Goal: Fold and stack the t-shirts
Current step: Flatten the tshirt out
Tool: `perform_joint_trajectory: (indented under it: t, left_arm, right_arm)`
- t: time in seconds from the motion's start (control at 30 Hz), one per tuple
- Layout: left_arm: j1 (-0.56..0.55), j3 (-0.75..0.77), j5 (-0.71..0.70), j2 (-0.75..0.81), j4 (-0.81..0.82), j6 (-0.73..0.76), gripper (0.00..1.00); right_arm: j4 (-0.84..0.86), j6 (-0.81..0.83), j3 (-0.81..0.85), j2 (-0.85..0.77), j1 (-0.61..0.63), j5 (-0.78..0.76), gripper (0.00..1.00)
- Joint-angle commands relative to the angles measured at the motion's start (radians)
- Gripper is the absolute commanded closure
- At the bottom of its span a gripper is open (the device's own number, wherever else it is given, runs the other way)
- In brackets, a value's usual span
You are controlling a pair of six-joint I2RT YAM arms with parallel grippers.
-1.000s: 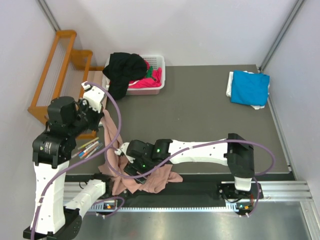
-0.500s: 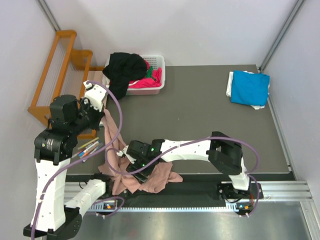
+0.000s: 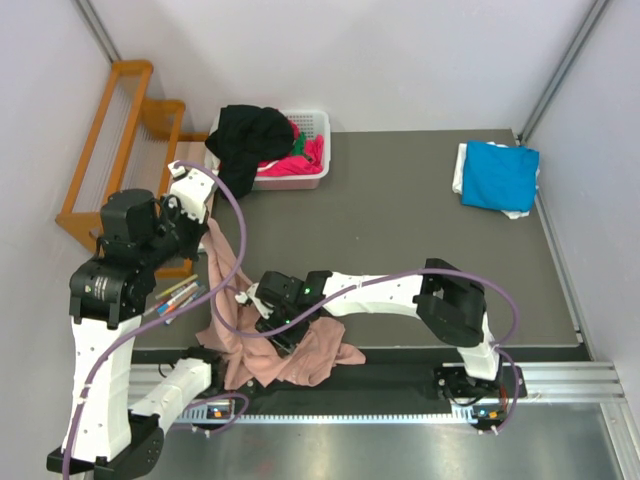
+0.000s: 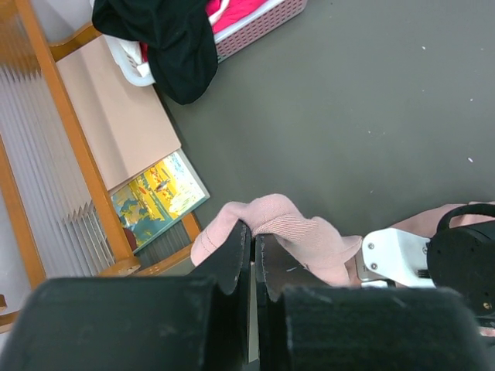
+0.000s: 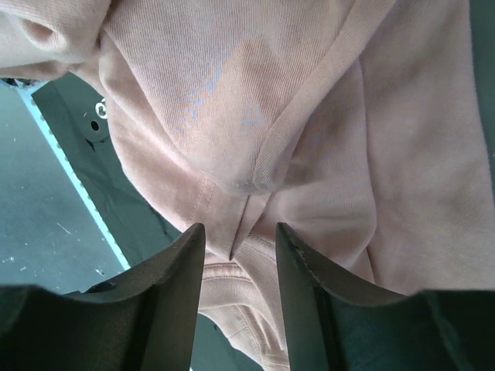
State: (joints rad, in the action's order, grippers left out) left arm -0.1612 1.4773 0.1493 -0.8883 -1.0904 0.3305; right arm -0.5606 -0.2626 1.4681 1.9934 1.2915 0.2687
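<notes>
Your left pincer pinches the limp pink t-shirt, which drapes off the desk's near-left edge. Your right pincer, spread, straddles a seam: grip that thicker fold, I'd say.

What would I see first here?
The dusty salmon-pink cloth t-shirt, bunched at the near-left edge of the grey table: the left claw pinches one end, and the right claw is open around a fold. At the far left, a black cloth shirt droops over a white slatted plastic basket.
</notes>
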Motion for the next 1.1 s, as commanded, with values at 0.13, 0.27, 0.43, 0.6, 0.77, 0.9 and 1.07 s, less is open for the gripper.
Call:
perform_joint_trajectory:
  t: [0.13,0.27,0.43,0.6,0.77,0.9,1.07]
  left_arm:
    - [0.005,-0.008,-0.011,0.011,0.063,0.019,1.0]
    - [0.005,-0.002,-0.01,0.012,0.063,0.018,1.0]
    - [0.005,0.003,-0.002,0.012,0.055,0.013,1.0]
    - [0.005,0.018,-0.005,0.011,0.053,0.018,1.0]
    - [0.005,0.014,-0.004,0.009,0.052,0.019,1.0]
    - [0.005,0.009,-0.001,0.011,0.055,0.018,1.0]
    - [0.005,0.011,-0.004,0.011,0.057,0.022,1.0]
  right_arm:
    - [0.008,-0.003,-0.064,-0.107,0.002,0.041,0.53]
    - [0.004,-0.006,-0.092,-0.127,0.009,0.049,0.48]
    - [0.011,-0.007,-0.074,-0.099,0.011,0.053,0.47]
    - [0.025,-0.01,-0.023,-0.062,0.012,0.081,0.47]
    - [0.022,-0.006,0.003,-0.042,0.012,0.102,0.43]
    - [0.014,0.006,0.026,-0.012,0.012,0.125,0.35]
    - [0.019,0.014,0.012,0.015,0.009,0.133,0.3]
